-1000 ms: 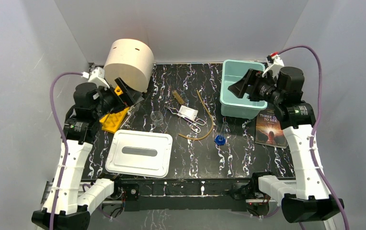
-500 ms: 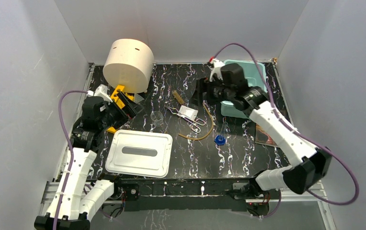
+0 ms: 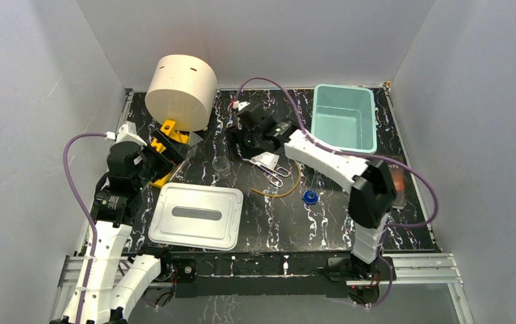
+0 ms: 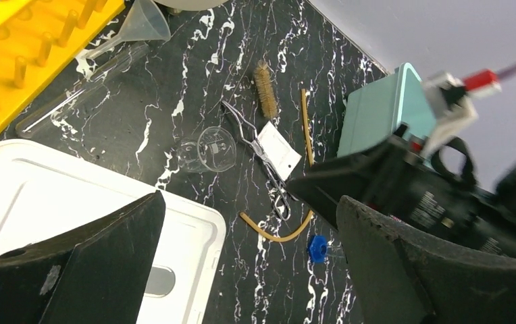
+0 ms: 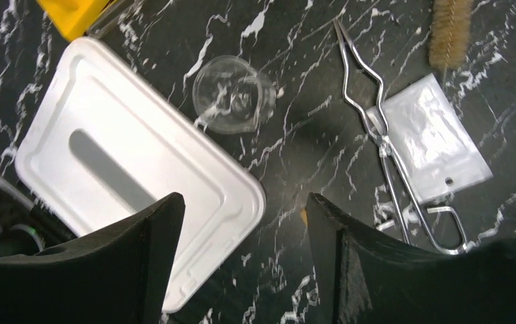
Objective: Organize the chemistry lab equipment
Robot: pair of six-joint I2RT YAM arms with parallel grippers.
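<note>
Scattered lab gear lies on a black tabletop (image 3: 323, 223) veined with white like marble. Near the centre, a small clear beaker (image 5: 231, 93) stands beside thin metal tongs (image 5: 377, 135), which overlap the edge of a flat, glossy white packet (image 5: 431, 142). A bristly tan brush (image 5: 451, 30) lies just beyond the tongs. To the right, a tan rubber tube (image 3: 289, 182) curves near a clear measuring cylinder with a blue base (image 3: 309, 197).

At the left is a yellow holed rack (image 4: 26, 61) studded with pegs, with a clear funnel (image 4: 144, 23) and a glass tube (image 4: 73, 101) beside it. A smooth white lid (image 5: 194, 196), a big cream cylinder (image 3: 181, 91) and a teal plastic bin (image 3: 346, 121) surround the gear. The right arm mostly hides a dark-covered book (image 3: 396, 177), so its title is unreadable.

The left gripper (image 4: 248, 270) is spread wide and holds nothing. The right gripper (image 5: 245, 263) hovers above the beaker and tongs, its jaws apart with nothing between them.
</note>
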